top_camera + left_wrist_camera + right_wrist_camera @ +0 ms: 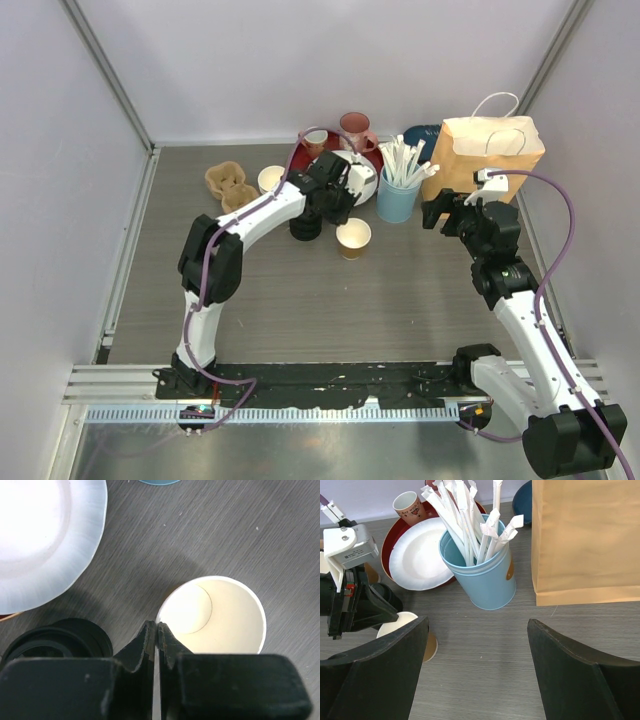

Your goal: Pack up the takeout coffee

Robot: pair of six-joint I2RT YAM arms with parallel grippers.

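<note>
- Right gripper [477, 626]: fingers spread wide, nothing between them. The light-blue cup of straws [481, 577] stands straight ahead. The brown paper bag [585, 540] is ahead to its right. The white plate [417, 555] on the red tray [386, 542] is ahead to its left.
- Left gripper [156, 630]: fingers pressed together, gripping the rim of the open tan cup. The white plate lies ahead to its left.
- Open tan cup [212, 615]: upright on the table, lidless, just right of the left gripper's fingertips with its rim between them. From the right gripper it lies near left, partly hidden behind that gripper's left finger.
- Stack of black lids [55, 640]: on the table just left of the left gripper's fingers.
- Count: two lidless tan cups, the second tan cup [271, 179] standing left of the left gripper beside the cup carrier [230, 185]. There is one pink mug [354, 128], one tan-brown mug [316, 142], one straw cup, one bag and one carrier. The lids in the stack cannot be counted.
</note>
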